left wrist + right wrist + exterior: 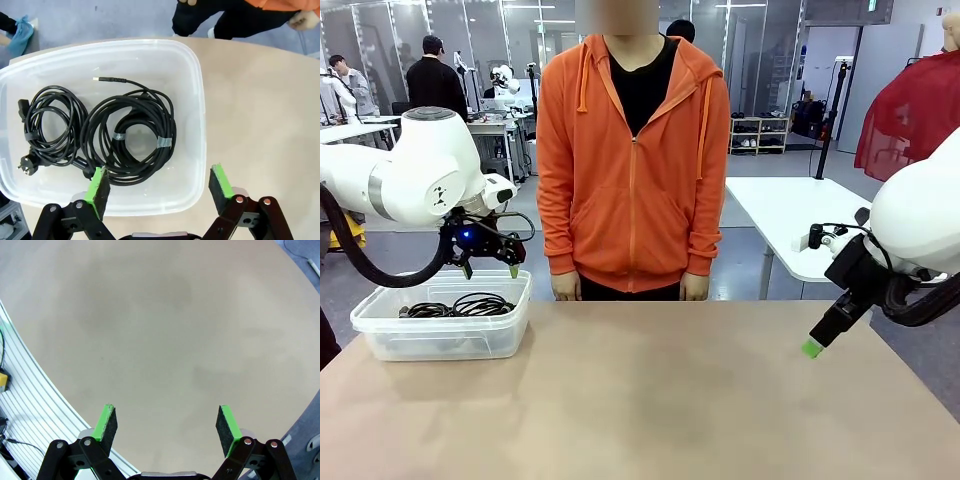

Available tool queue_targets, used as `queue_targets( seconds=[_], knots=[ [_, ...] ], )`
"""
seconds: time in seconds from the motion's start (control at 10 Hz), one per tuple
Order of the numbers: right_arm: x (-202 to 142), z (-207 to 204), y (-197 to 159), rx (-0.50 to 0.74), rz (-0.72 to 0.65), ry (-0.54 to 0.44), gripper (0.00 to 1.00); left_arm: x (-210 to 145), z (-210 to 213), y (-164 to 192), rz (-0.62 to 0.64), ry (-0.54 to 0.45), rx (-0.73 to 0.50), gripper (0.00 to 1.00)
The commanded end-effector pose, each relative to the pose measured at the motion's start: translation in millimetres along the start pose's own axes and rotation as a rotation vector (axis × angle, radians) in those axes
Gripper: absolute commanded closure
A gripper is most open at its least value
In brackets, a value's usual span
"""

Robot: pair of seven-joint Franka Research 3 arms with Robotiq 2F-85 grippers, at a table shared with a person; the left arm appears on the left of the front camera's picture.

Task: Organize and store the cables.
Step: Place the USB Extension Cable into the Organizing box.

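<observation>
Two coiled black cables lie in a clear plastic bin at the table's left: a larger bundle with a metal USB tip and a smaller one with a round plug. In the front view the cables show over the bin's near rim. My left gripper hangs open above the bin's right part, nothing between its fingers; it is also in the front view. My right gripper is open over bare table near the right edge, its green tip well above the surface.
A person in an orange hoodie stands at the far side, hands at their sides. The tan tabletop stretches between bin and right arm. A ribbed metal rail borders the table in the right wrist view.
</observation>
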State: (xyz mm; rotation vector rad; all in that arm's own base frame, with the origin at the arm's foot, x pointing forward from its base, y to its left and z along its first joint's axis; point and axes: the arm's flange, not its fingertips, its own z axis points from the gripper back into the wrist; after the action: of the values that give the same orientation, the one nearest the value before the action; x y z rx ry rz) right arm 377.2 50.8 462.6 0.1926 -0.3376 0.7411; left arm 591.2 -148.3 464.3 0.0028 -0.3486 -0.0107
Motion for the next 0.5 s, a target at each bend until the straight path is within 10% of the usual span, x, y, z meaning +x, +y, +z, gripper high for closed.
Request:
queue_targets(
  seconds=[0.0, 0.4],
  knots=[
    [-0.3, 1.9, -0.5, -0.013, -0.009, 0.007, 0.00, 1.7, -2.7, 0.2, -0.012, -0.003, 0.014, 0.00],
    [-0.3, 1.9, -0.5, -0.013, -0.009, 0.007, 0.00, 1.7, -2.7, 0.2, -0.012, -0.003, 0.014, 0.00]
  ],
)
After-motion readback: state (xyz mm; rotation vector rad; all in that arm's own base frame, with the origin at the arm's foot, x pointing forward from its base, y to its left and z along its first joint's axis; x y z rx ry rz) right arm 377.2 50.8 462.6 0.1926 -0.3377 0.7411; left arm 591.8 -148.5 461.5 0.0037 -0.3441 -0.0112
